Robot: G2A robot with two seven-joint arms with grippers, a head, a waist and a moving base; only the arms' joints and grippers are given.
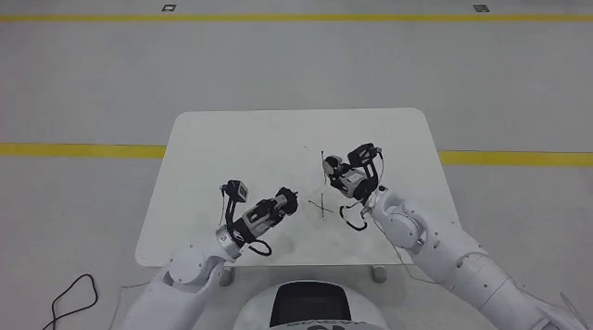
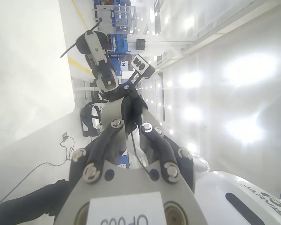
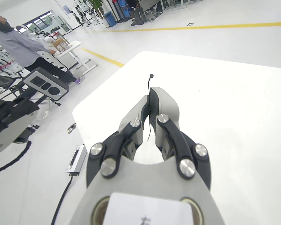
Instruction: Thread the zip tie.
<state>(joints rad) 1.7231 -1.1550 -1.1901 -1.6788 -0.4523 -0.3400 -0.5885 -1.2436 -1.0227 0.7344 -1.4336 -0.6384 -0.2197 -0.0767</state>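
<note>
Between right jaws, zip tie [image 3: 149, 85], middle hidden

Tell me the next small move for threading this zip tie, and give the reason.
The right claw is shut on the zip tie mid-strap. The head sticks out past the fingertips and the tail hangs loose behind them. The left claw sits apart from it, with a gap between them in the top view. So I'd probably ease the left claw closer to that loose tail.
</note>
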